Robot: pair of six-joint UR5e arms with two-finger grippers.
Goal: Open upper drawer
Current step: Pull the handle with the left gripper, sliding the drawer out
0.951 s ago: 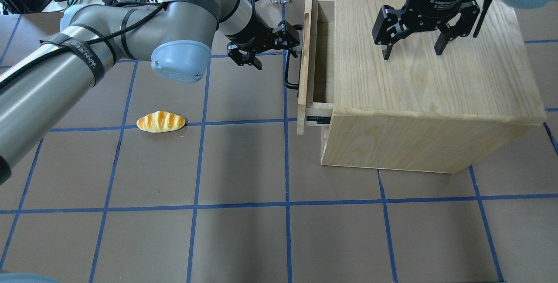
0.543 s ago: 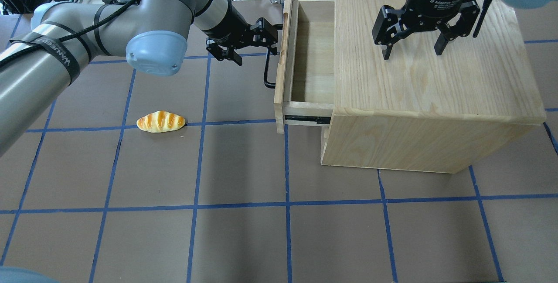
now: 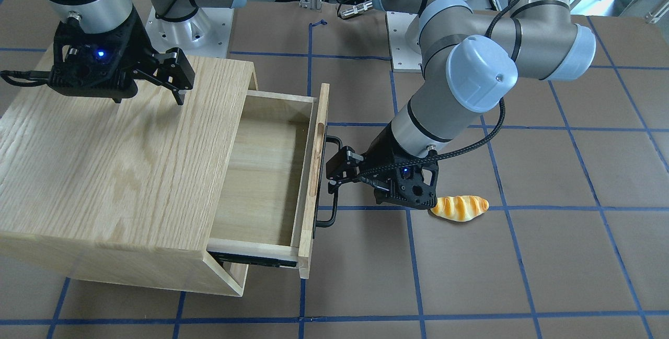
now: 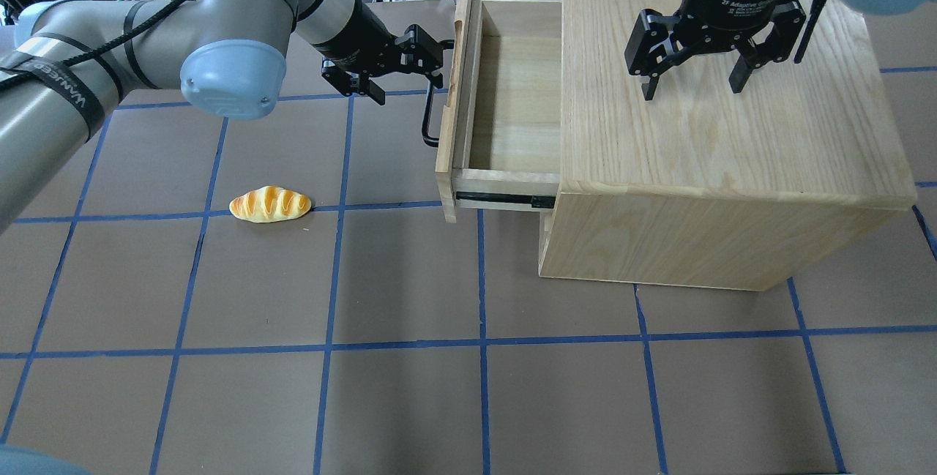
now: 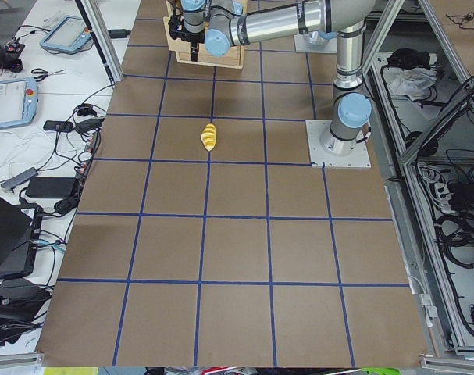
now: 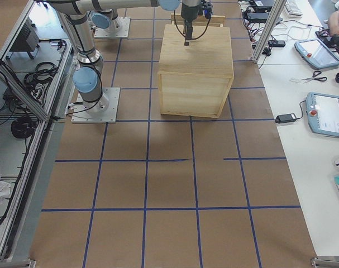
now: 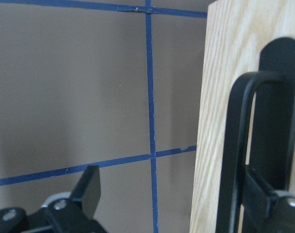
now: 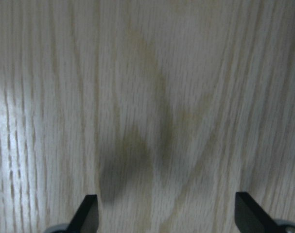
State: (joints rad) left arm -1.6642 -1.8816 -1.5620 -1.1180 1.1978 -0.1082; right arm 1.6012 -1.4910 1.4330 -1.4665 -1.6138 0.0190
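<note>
The upper drawer [image 4: 516, 109] stood drawn well out of the cabinet [image 4: 717, 167] toward the left of the overhead view, its bare pale floor showing and a black slide rail exposed along its lower side. Its black bar handle [image 4: 425, 127] faced left, and the left gripper [image 4: 408, 87] sat near the handle's middle with its fingers spread wide, one of them hooked in behind the bar (the wrist view showed that finger between bar and front panel, the other out over the brown table [image 4: 402, 402]). The right gripper [image 4: 692, 91] hung over the cabinet top at the upper right, jaws apart and gripping nothing; whether it touched the wood could not be told. A bread roll [image 4: 271, 204] lay well to the left of the drawer. The opening was still under way. The rest of the pull likely needed to run straight along the rail, slow and level, so the box would not rack or drag the cabinet, and to ease off before the slide's end
</note>
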